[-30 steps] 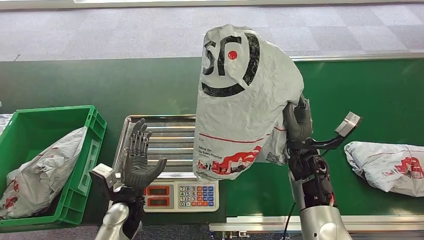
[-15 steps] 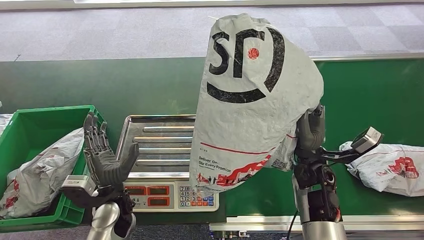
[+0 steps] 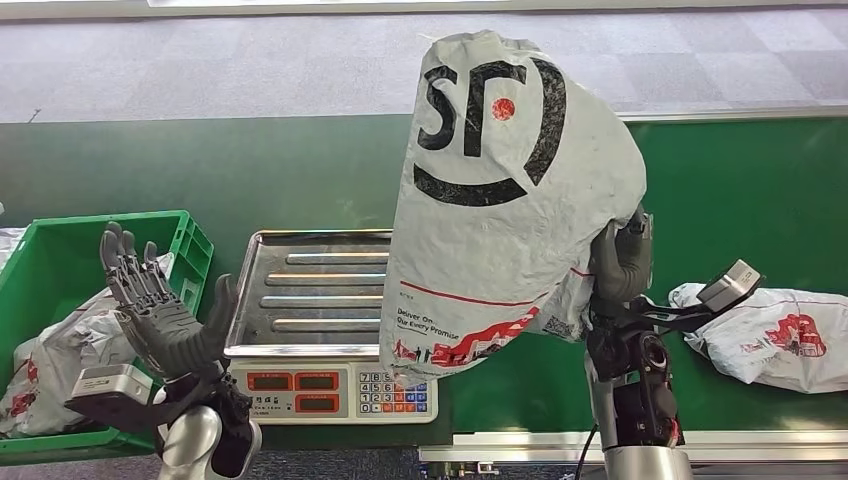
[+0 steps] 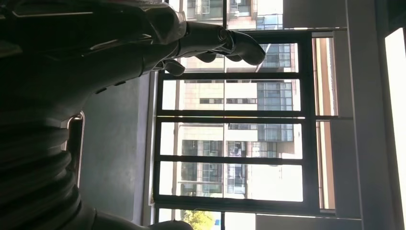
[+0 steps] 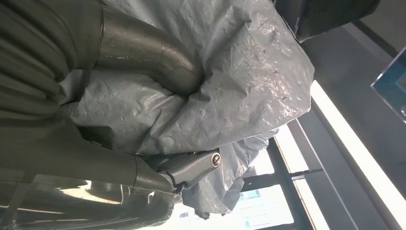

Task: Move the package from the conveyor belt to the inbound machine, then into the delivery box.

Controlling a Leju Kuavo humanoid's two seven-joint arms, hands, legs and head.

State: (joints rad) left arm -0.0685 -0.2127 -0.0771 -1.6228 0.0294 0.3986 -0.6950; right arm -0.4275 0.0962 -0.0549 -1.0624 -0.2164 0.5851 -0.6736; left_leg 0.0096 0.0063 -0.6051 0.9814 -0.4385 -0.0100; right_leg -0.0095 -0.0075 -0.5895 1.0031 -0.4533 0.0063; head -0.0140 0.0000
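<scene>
Right hand (image 3: 620,265) gripping a grey courier package (image 3: 505,200) upright above the green conveyor belt (image 3: 740,190), left hand (image 3: 160,320) raised, fingers (image 3: 128,268) spread and empty, beside the weighing scale (image 3: 325,320)

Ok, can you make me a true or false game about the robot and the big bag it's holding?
1. The right hand holds the grey package up in the air. True.
2. The left hand holds a package too. False: it is empty, fingers apart.
3. The scale's metal tray has a package on it. False: the tray is bare.
4. A package lies in the green box. True.
5. Another package lies on the green belt. True.
</scene>
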